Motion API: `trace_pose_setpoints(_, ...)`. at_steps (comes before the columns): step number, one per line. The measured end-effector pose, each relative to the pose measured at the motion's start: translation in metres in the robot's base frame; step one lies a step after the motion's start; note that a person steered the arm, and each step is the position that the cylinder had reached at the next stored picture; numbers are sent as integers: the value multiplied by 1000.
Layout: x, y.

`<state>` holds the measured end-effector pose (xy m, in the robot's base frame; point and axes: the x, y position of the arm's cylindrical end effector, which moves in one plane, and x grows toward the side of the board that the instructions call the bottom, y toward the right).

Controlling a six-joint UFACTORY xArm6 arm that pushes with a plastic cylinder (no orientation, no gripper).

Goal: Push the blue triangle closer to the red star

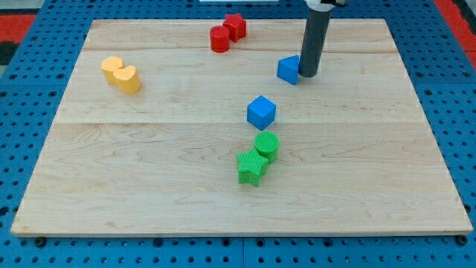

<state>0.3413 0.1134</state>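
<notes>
The blue triangle point(288, 69) lies on the wooden board in the upper middle-right. My tip point(307, 74) stands right against its right side, touching or nearly touching it. The red star point(235, 26) sits near the board's top edge, up and to the left of the triangle. A red cylinder point(219, 39) rests against the star's lower left side.
A blue cube point(261, 112) sits below the triangle near the board's middle. A green cylinder point(266, 146) and a green star point(251, 167) touch each other below it. Two yellow blocks point(121, 74) lie together at the left. The wooden board point(149, 186) rests on a blue pegboard.
</notes>
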Motion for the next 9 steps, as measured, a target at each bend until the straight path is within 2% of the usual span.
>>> trace_pose_setpoints(1, 18, 0)
trace_pose_setpoints(2, 15, -8)
trace_pose_setpoints(5, -50, -62)
trace_pose_setpoints(9, -108, -74)
